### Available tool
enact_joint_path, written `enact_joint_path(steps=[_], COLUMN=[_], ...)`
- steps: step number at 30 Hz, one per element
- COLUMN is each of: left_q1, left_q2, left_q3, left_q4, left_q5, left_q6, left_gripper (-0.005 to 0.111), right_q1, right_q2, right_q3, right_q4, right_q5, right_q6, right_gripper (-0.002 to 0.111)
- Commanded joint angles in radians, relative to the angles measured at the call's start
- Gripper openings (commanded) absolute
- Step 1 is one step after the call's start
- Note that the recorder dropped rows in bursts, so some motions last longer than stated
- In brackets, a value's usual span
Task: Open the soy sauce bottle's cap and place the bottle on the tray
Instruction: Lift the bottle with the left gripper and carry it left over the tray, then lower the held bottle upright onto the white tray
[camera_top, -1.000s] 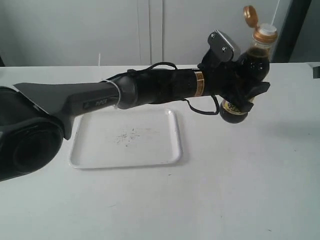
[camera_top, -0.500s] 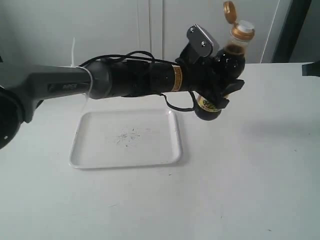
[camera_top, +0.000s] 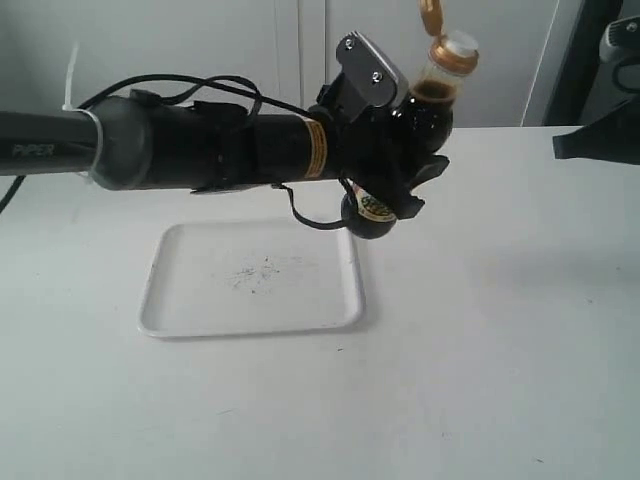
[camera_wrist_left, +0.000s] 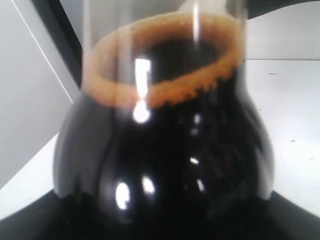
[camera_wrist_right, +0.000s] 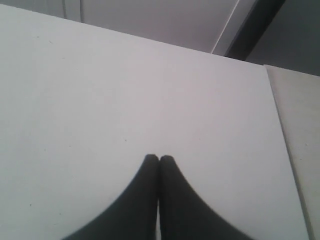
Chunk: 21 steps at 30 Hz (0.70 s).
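Observation:
The soy sauce bottle (camera_top: 418, 112) hangs in the air above the table, tilted, with my left gripper (camera_top: 405, 160) shut around its dark body. Its yellow-and-red label (camera_top: 375, 207) shows near the base. The golden-brown cap (camera_top: 431, 15) stands flipped open above the white spout (camera_top: 455, 47). In the left wrist view the bottle (camera_wrist_left: 165, 145) fills the frame, with foam ringing the liquid. The white tray (camera_top: 200, 292) lies on the table below and to the left of the bottle. My right gripper (camera_wrist_right: 159, 159) is shut on nothing, over bare table; in the exterior view it (camera_top: 600, 140) sits at the right edge.
The long black left arm (camera_top: 180, 150) reaches across the exterior view from the left, passing above the tray's far edge. A white wall with a dark vertical post (camera_top: 575, 60) rises behind the table. In the right wrist view a table edge (camera_wrist_right: 280, 125) runs along one side.
The left arm has swung left and upward with the bottle, bringing it from right of the tray to above the tray's far right corner. The right gripper has moved further into view at the right edge.

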<state>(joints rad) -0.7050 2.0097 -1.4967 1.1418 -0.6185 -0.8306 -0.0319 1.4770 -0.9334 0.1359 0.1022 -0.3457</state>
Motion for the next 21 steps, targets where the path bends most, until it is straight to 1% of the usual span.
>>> enact_joint_path(steps=[1,5,7,13,17,21], left_q1=[0.062,0.158,0.199,0.285,0.316,0.343], left_q2=[-0.065,-0.076,-0.078,-0.078,-0.078,-0.085], left_q3=[0.069,0.135,0.175,0.279,0.327,0.357], left_q4=[-0.105,-0.116,-0.130,-0.139,-0.149,-0.142], left_q5=[-0.172,-0.393,-0.450,-0.549,-0.603,-0.603], left_q6=[0.027,0.000,0.019,0.077,0.107,0.113], left_gripper=[0.000,0.000,0.000,0.000,0.000,0.000], right_q1=[0.023,0.025,0.025,0.025,0.025,0.025], right_q2=[-0.007,-0.007,-0.007,-0.007,-0.007,-0.007], right_q3=[0.004,0.004,0.004,0.004,0.004,0.004], right_q4=[0.001,0.001,0.001,0.001,0.001,0.001], right_q5=[0.010,0.012,0.012,0.012,0.008,0.004], right_q6=[-0.026,-0.027,-0.027,-0.027,-0.027,-0.040], right_gripper=[0.000,0.000,0.000,0.000,0.000,0.000])
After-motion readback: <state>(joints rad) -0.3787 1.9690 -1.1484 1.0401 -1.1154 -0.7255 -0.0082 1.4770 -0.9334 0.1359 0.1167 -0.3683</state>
